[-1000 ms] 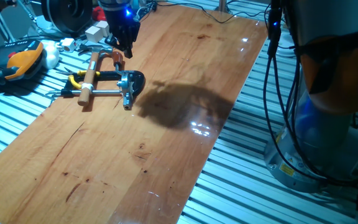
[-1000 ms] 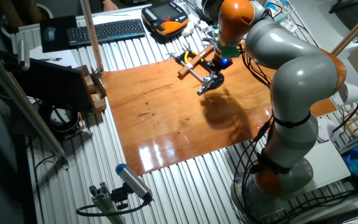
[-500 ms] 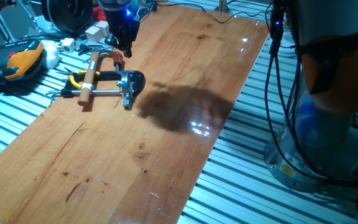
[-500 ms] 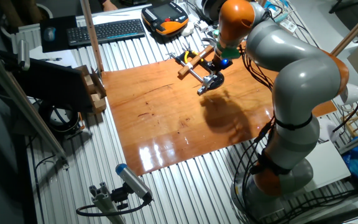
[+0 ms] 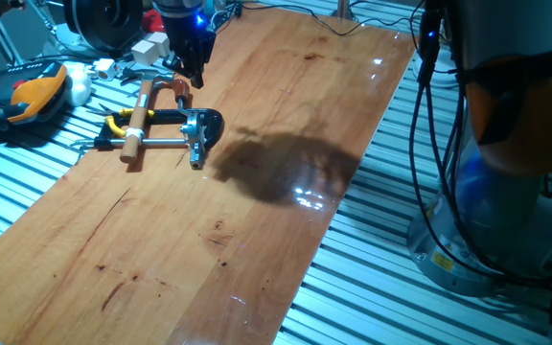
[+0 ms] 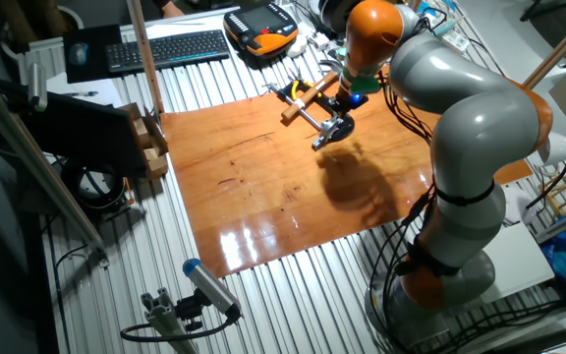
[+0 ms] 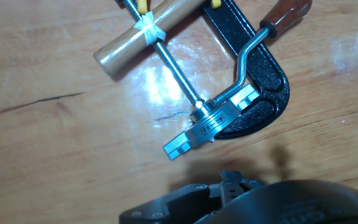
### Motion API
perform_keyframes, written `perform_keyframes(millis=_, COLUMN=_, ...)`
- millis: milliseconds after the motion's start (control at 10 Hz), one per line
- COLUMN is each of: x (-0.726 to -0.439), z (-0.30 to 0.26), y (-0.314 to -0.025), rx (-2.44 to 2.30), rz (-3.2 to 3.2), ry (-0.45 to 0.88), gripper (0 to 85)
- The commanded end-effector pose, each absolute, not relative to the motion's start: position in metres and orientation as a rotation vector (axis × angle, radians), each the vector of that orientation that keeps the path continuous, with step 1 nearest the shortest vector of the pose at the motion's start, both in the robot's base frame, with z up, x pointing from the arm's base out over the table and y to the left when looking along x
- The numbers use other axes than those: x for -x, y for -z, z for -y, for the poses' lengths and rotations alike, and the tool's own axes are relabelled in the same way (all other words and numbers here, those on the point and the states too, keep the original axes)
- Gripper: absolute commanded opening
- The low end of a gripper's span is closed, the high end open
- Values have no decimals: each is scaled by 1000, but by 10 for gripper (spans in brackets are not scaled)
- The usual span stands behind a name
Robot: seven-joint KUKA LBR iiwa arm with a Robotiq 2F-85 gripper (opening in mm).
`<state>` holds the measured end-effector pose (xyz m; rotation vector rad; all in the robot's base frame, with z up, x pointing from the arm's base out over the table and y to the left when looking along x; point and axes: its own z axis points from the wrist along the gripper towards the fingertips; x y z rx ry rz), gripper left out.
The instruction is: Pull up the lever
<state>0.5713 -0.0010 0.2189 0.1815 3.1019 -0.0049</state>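
The small black clamp (image 5: 211, 124) lies on the wooden board. Its lever shows in the hand view as a curved silvery arm (image 7: 246, 55) with a reddish-brown end (image 7: 286, 12), lying low against the clamp's frame (image 7: 265, 93). In one fixed view the lever's reddish end (image 5: 176, 90) lies just under my gripper (image 5: 196, 75), which hangs above it, apart from it. In the other fixed view the gripper (image 6: 345, 101) is over the clamp (image 6: 328, 129). The fingers are dark, and their gap does not show.
A hammer's pale wooden handle (image 5: 136, 121) lies across the clamp, whose steel rod (image 5: 161, 144) points left. Yellow-handled pliers (image 5: 115, 124) and the hammer lie with the clamp at the board's left edge; an orange pendant (image 5: 34, 94) and small parts lie beyond it. A keyboard (image 6: 161, 49) sits farther off.
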Motion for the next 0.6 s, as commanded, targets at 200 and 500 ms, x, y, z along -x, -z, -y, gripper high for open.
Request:
perform_keyframes(millis=200, x=-571, z=1, y=-219, rx=-140, rz=-3104, ry=-7, gripper=0)
perform_keyframes(millis=500, x=-571, z=1, y=-219, rx=-144, rz=-3107, ry=81, gripper=0)
